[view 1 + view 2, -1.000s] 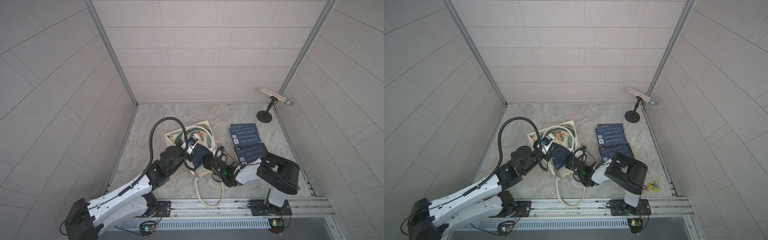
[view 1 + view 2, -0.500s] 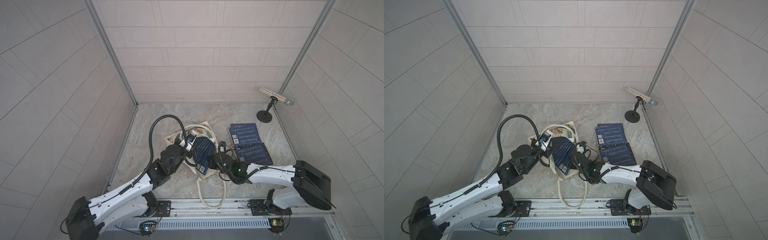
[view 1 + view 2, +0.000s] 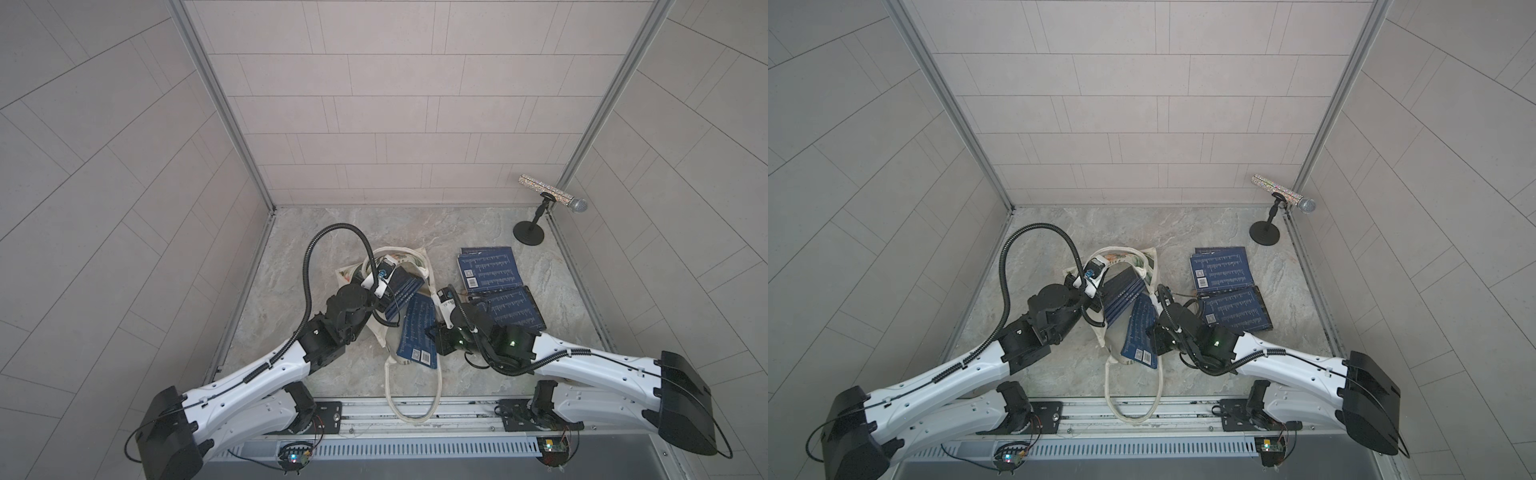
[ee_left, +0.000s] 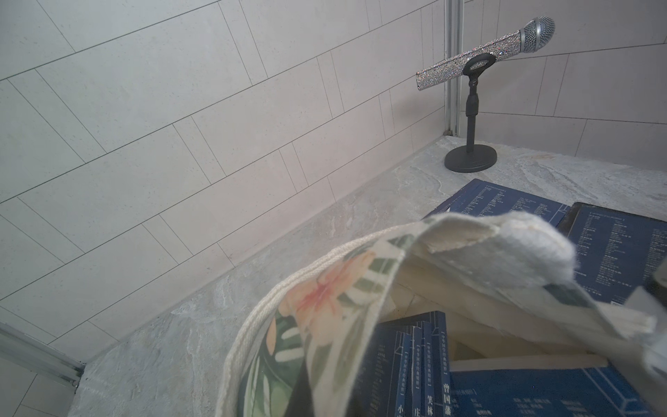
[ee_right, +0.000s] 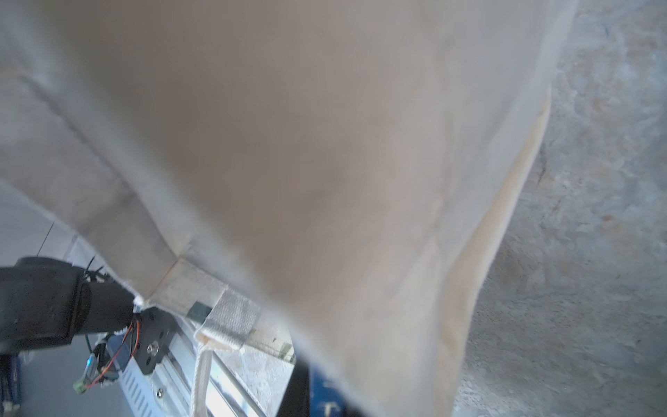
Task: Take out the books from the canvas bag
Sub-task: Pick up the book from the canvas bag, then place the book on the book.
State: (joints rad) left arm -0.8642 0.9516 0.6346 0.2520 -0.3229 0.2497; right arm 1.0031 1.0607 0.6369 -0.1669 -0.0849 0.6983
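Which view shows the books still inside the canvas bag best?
The left wrist view: the books sit close up in the canvas bag, spines readable. Both top views show them only as a dark fan. The right wrist view shows blurred canvas.

Canvas bag lies on the table between the two grippers. Stack of books sits inside it, just beside the left gripper, on the side toward the right gripper. One book pokes out of the bag, touching the right gripper. Rope handle trails from there toward the base, over the front rail. Loose books lie on the table just beyond the right gripper, away from the bag. Microphone stand is well beyond those, in the far corner.
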